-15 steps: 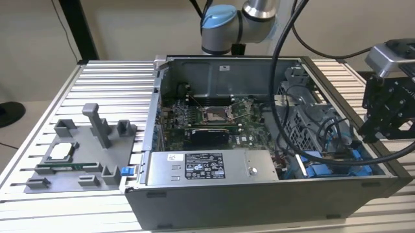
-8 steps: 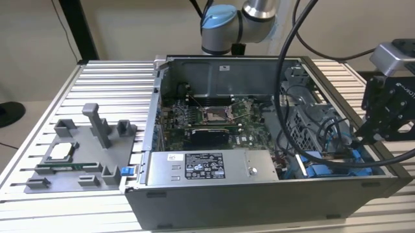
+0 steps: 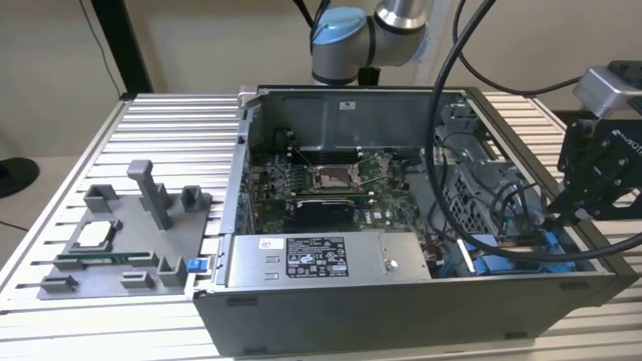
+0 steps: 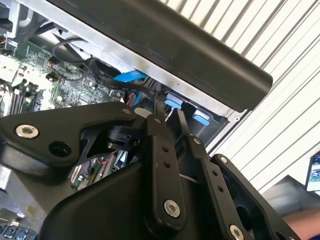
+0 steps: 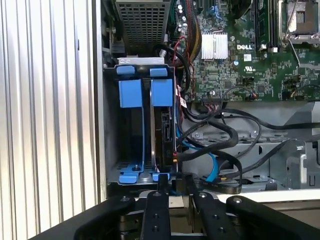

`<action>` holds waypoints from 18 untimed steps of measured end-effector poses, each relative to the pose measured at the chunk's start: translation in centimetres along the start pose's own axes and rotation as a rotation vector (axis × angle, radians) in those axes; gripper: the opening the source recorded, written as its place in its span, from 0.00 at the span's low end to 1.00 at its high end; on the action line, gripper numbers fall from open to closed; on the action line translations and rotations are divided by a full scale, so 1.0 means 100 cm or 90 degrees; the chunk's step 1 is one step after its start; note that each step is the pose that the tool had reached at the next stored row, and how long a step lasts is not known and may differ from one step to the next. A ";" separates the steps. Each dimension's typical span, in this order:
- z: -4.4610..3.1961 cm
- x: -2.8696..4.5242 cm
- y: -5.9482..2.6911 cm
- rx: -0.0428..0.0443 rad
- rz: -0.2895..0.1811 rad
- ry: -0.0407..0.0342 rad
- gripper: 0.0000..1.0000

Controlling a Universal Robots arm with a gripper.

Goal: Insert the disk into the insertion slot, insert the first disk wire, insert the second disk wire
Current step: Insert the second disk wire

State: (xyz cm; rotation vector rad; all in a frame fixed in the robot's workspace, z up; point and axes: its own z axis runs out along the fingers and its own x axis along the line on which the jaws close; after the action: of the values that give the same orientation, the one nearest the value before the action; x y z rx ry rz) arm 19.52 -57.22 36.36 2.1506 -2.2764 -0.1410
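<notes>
The disk (image 5: 163, 132) stands on edge in the insertion slot (image 5: 135, 61), clipped in a blue frame (image 5: 162, 92); a second blue frame (image 5: 130, 92) beside it holds nothing. Black wires (image 5: 220, 132) and a blue wire (image 5: 214, 170) loop toward the disk's connector end. My gripper (image 5: 175, 186) hovers just off that end of the slot. In the exterior view the gripper (image 3: 555, 219) hangs over the blue-framed bay (image 3: 501, 265) at the case's near right corner. In the second wrist view my gripper (image 4: 169, 111) points at the blue tabs (image 4: 172, 103) under the case rim.
The open computer case lies on a slatted metal table (image 3: 161, 128). A labelled grey power-supply box (image 3: 321, 259) sits beside the bay and a perforated cage (image 3: 471, 188) behind it. The motherboard (image 3: 321, 180) fills the middle. A grey fixture (image 3: 125, 241) stands at the exterior view's left.
</notes>
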 end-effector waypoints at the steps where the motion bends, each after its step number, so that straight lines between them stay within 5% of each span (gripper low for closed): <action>1: 0.0001 0.0000 0.0000 -0.0001 0.000 -0.0005 1.00; 7: 0.0059 0.0003 -0.0019 -0.0028 0.010 -0.0026 1.00; 11: 0.0088 0.0004 -0.0025 -0.0040 0.018 -0.0080 1.00; 13: 0.0100 0.0005 -0.0029 -0.0044 0.021 -0.0140 1.00; 16: 0.0111 0.0004 -0.0040 -0.0056 0.022 -0.0311 1.00; 18: 0.0111 0.0006 -0.0052 -0.0072 0.022 -0.0377 1.00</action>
State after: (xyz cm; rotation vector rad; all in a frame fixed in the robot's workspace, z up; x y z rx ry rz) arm 19.96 -57.24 35.21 2.1279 -2.3373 -0.2196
